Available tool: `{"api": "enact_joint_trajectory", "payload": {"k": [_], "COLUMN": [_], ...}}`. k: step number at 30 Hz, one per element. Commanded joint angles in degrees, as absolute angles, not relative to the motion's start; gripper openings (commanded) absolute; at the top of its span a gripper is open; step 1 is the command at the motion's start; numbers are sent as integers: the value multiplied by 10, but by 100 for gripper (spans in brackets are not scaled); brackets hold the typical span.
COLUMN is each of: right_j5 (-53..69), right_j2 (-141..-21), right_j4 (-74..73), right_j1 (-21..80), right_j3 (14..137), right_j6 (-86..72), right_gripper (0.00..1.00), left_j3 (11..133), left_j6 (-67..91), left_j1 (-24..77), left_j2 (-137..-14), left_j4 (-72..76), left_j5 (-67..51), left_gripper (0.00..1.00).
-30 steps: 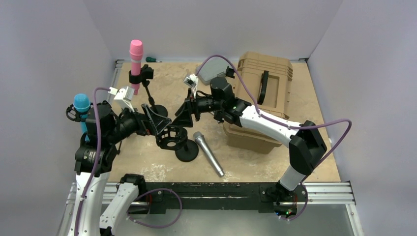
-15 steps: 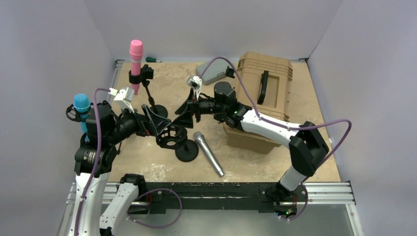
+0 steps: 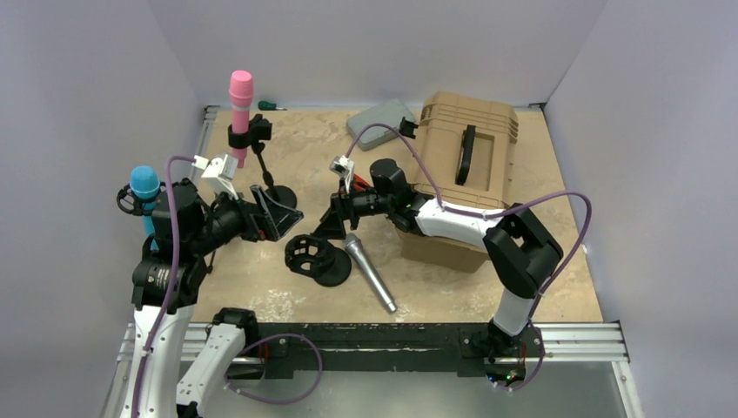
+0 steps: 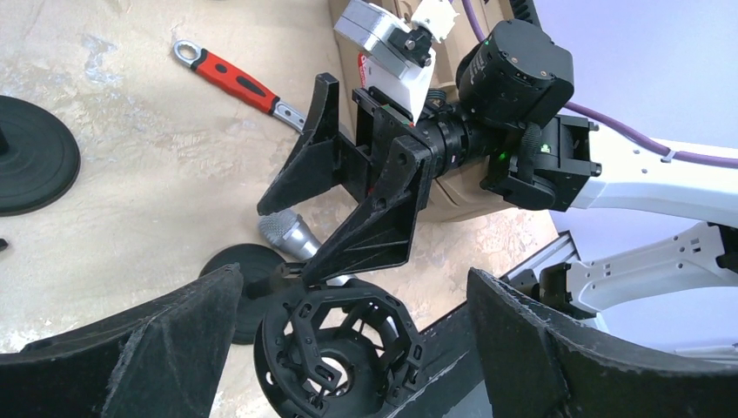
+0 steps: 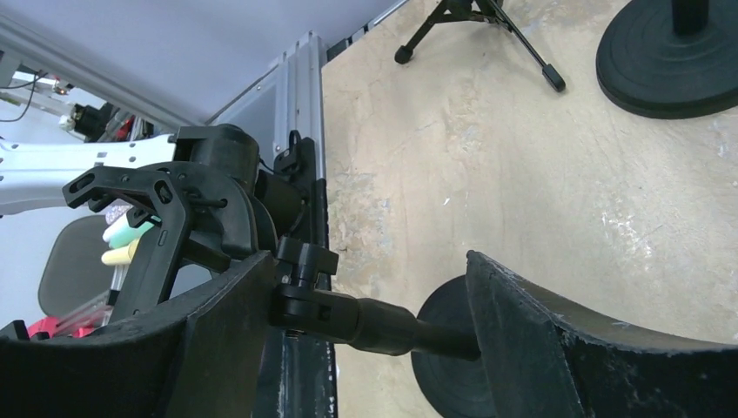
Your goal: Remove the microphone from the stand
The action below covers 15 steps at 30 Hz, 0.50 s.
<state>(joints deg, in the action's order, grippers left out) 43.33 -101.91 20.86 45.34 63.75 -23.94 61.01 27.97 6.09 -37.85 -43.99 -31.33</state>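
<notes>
A silver microphone [image 3: 370,272] lies flat on the table beside a black stand with an empty shock-mount ring [image 3: 310,254]. My left gripper [image 3: 283,218] is open and empty, just left of and above the ring. In the left wrist view the ring [image 4: 339,348] sits between and beyond my open left gripper [image 4: 352,283], with the microphone's head [image 4: 291,233] behind it. My right gripper [image 3: 335,228] is open. In the right wrist view my right gripper [image 5: 365,261] straddles the stand's stem [image 5: 383,318] without closing on it.
A pink microphone [image 3: 240,96] stands in a stand at the back left. A blue one [image 3: 144,185] stands at the far left. A tan case [image 3: 461,165] is on the right, with a grey box [image 3: 381,117] to the left of its back end. A red wrench [image 4: 239,78] lies on the table.
My left gripper has stayed still, and the shock-mount ring has dropped lower. My right gripper has moved down and toward the stand's stem.
</notes>
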Motion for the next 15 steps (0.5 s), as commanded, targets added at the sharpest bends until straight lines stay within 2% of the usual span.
{"api": "enact_joint_trajectory", "payload": {"k": [1,10,15], "right_j5": [359,358,341], "right_j2": [-1061,-1002,-989], "right_j4": [85,41,5], "right_j1": [448,448,448], "right_j3": [611,669,733], "right_j6": [-164,-166,-174], "right_gripper": [74,77,80], "left_j3": [616,689,781], "left_j6": [288,252,228], "left_j1": [63,63,64], "left_j2": [-381,-409,-442], "left_j4": [-425,-450,-445], "left_j5": [-324,-284,-184], "left_gripper": [97,98,98]}}
